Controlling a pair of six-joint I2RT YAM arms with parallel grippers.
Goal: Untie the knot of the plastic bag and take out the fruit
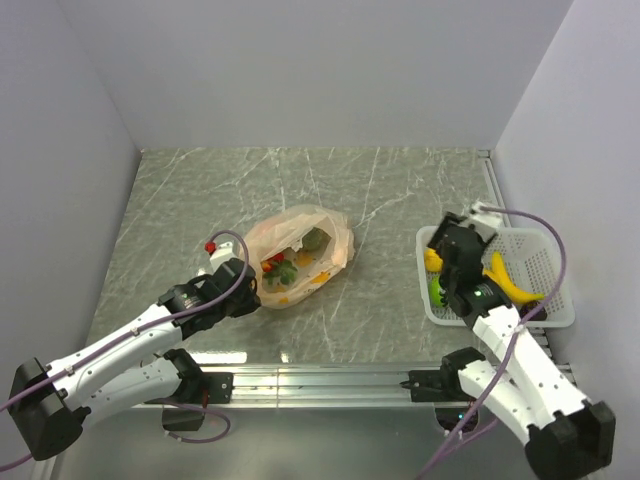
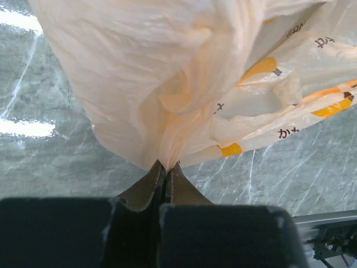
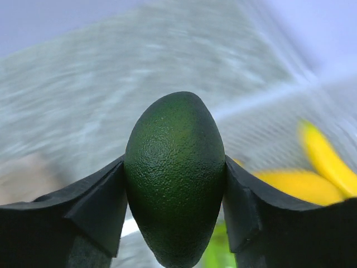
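The pale orange plastic bag (image 1: pixel 300 252) lies mid-table with its mouth open; several fruit pieces show inside, red bits (image 1: pixel 274 263) and a green piece (image 1: pixel 314 238). No knot shows. My left gripper (image 1: pixel 250 297) is shut on the bag's near edge; in the left wrist view the pinched film (image 2: pixel 166 151) rises from its closed fingertips (image 2: pixel 165 166). My right gripper (image 1: pixel 452 252) is shut on a dark green avocado (image 3: pixel 175 176), held over the left part of the white mesh basket (image 1: pixel 545 262). The avocado is hidden in the top view.
The basket at the right holds a yellow banana (image 1: pixel 508 283), another yellow piece (image 1: pixel 432 260) and a green piece (image 1: pixel 436 290). A small red piece (image 1: pixel 211 246) sits on top of my left gripper, left of the bag. Walls stand on the left, back and right.
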